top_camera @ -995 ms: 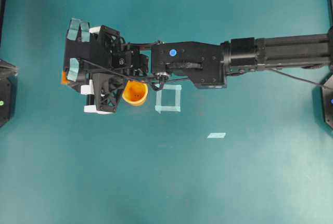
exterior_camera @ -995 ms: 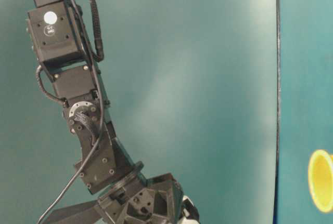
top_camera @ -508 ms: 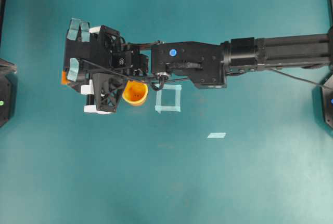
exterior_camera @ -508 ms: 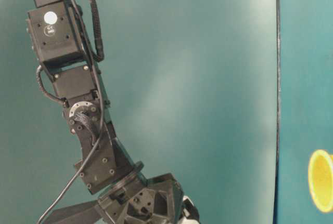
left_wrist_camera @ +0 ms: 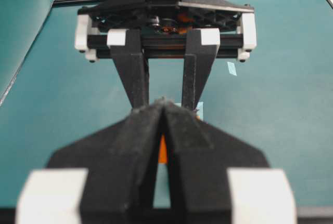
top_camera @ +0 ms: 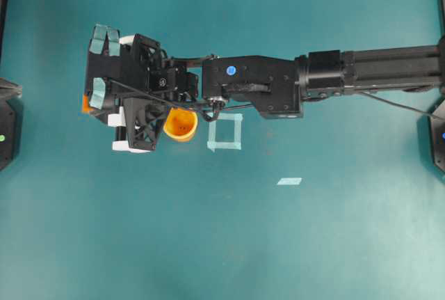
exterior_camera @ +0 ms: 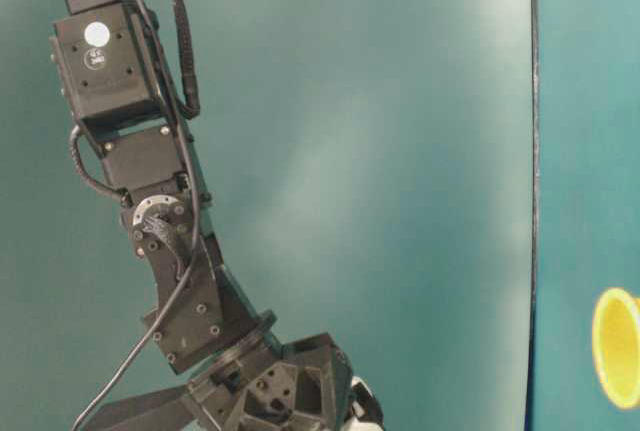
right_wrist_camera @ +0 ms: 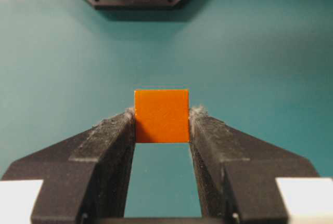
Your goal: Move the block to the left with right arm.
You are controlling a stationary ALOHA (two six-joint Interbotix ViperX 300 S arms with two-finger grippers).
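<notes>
The teal worktop [top_camera: 208, 244] fills pretty much the whole overhead view. The right arm [top_camera: 334, 74] stretches in from the right edge all the way across the middle to the left side, so it's reaching well past center. Its gripper [top_camera: 89, 98] sits over on the left part of the worktop, with pale blue tape visible on the lattice.

In the right wrist view the right gripper's fingers [right_wrist_camera: 112, 130] are clamped on the block [right_wrist_camera: 162, 116], one pad pressed against each side, the flat orange face toward the camera. From overhead you only get a sliver of orange [top_camera: 85, 103] peeking out at the left edge of the gripper. The block is lifted off the worktop.

The left arm only shows as its base and fingertips at the left edge overhead. In its own wrist view its gripper [left_wrist_camera: 164, 108] has the fingers pressed together at the tips with nothing between them, and the right gripper faces it straight on, with a bit of orange behind the left fingertips.

A yellow-orange cup [top_camera: 181, 124] stands just beside the right gripper's lower lattice, partly under the arm. Right of it there's a pale tape square [top_camera: 225, 132] outlined on the worktop, and a small loose strip of tape [top_camera: 289, 181] further down to the right.
</notes>
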